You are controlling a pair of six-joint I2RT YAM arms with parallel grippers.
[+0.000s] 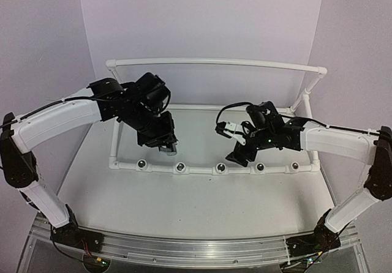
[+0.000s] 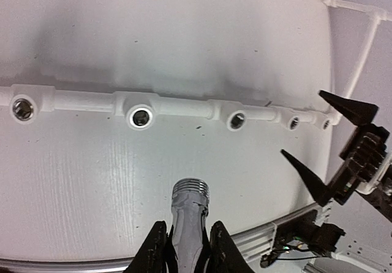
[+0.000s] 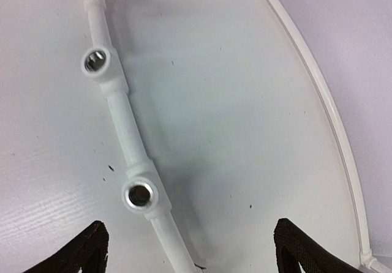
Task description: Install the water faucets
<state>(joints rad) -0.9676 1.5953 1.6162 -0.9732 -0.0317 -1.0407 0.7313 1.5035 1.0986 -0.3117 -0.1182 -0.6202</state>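
Note:
My left gripper [image 1: 165, 143] is shut on a silvery-grey water faucet [image 1: 169, 148] and holds it above the table, just behind the front white pipe [image 1: 199, 169]. In the left wrist view the faucet [image 2: 190, 215] sticks out between the fingers [image 2: 154, 251], its threaded end pointing toward the pipe's sockets, nearest the second from the left [image 2: 141, 116]. My left gripper [image 2: 188, 253] is apart from the pipe. My right gripper [image 1: 241, 155] is open and empty over the pipe between two sockets. In the right wrist view it [image 3: 193, 245] straddles the pipe below a socket [image 3: 139, 194].
The white pipe frame [image 1: 214, 62] has a raised back rail and side posts. Several dark-centred sockets line its front pipe [image 2: 79, 101]. The open right gripper [image 2: 327, 141] shows at the right of the left wrist view. A metal rail [image 1: 202, 248] runs along the table's near edge.

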